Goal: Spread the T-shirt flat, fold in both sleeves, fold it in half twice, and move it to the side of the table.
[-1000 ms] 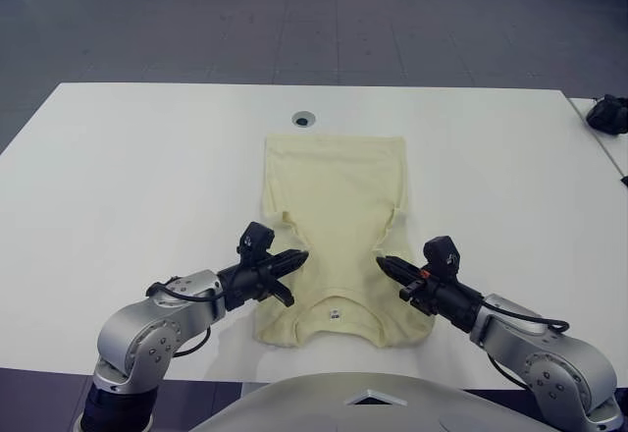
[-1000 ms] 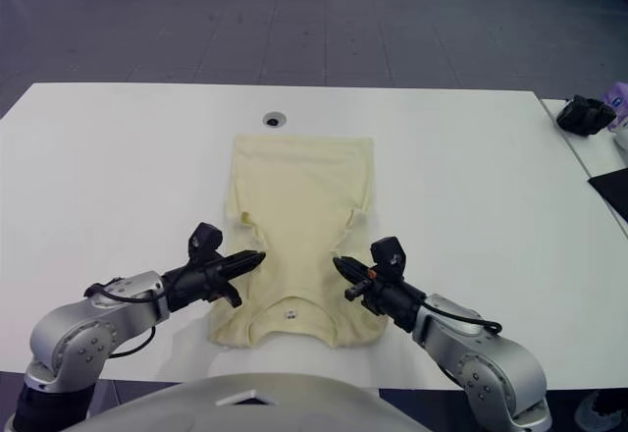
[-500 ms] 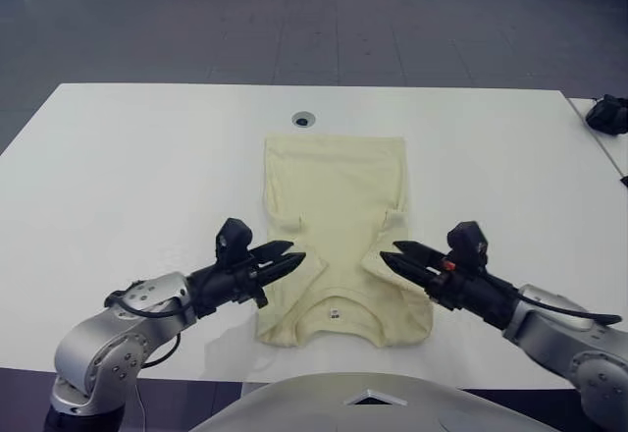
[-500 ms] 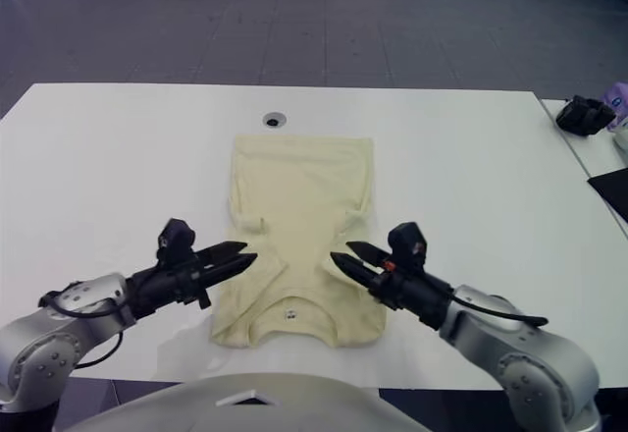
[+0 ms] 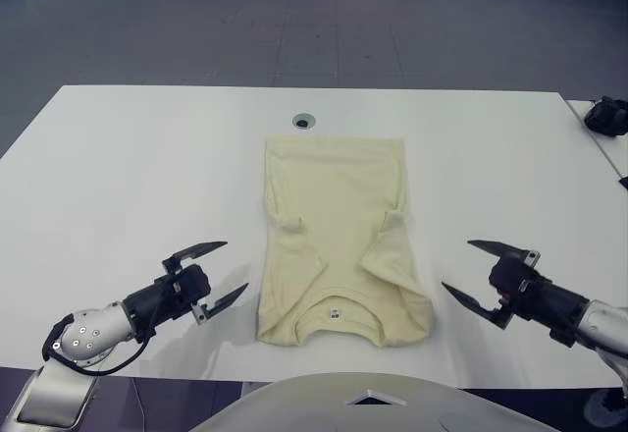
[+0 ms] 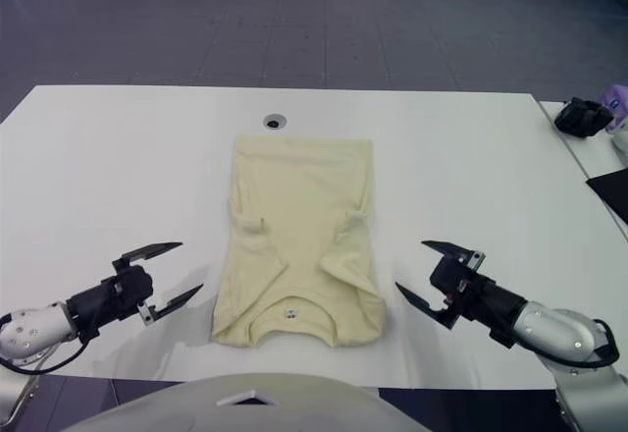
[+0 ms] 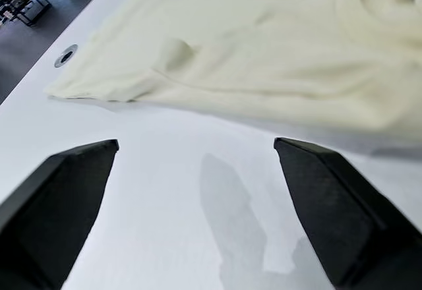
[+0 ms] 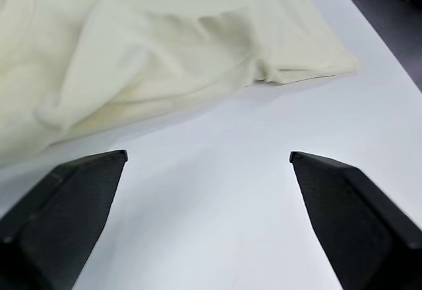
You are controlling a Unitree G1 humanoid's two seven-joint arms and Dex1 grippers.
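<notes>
Now T-shirt [image 5: 334, 231] lies pale yellow, sleeves folded in.

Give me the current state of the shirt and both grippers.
T-shirt: flat on the table, both sleeves folded in, not yet folded in half, collar toward the robot.
left gripper: open, empty, over the table beside the T-shirt.
right gripper: open, empty, over the table beside the T-shirt.

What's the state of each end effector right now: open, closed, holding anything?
Left end effector: open, holding nothing.
Right end effector: open, holding nothing.
</notes>
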